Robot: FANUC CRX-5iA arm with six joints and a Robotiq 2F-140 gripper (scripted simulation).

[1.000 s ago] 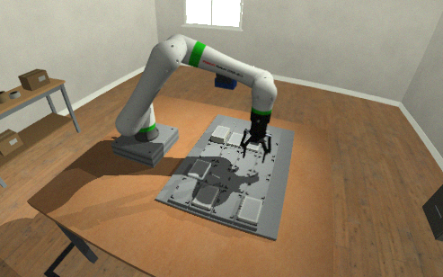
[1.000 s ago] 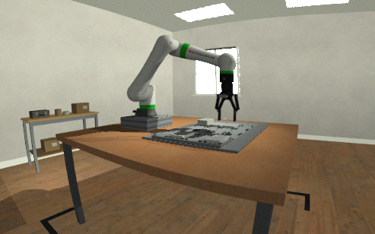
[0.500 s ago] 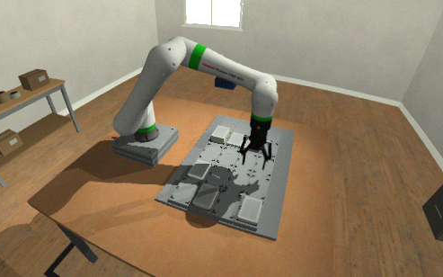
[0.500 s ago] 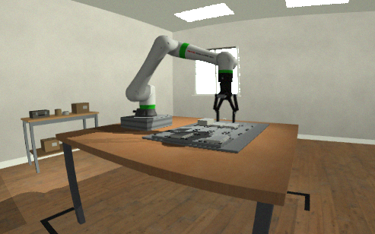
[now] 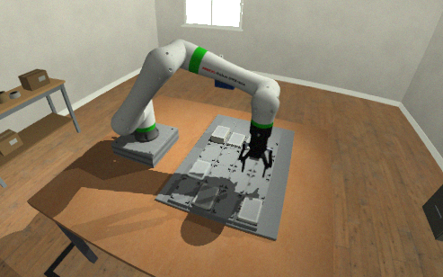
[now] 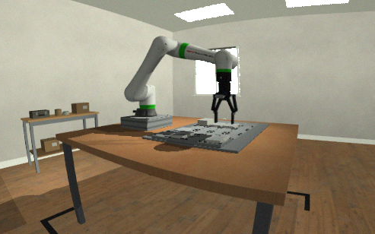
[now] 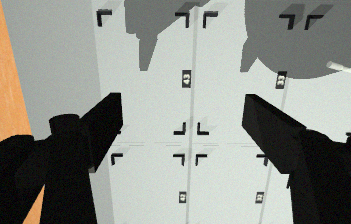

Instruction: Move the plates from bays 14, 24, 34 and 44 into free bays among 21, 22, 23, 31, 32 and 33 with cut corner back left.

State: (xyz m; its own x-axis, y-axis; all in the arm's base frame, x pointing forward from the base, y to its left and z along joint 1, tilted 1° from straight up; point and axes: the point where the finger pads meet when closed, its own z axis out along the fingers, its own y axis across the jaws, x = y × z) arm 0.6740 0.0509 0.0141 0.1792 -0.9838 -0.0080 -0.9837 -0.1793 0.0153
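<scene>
as we read the top view from its left, a shadowed plate [image 5: 206, 198] and a lit plate [image 5: 250, 209] sat on the raised column, to the arm's right of the gripper [image 5: 254, 172], which hung spread and empty over bare bays. their long axes seemed to run across its finger line. we counted four plates and one block [image 5: 220, 133] in sight.
</scene>
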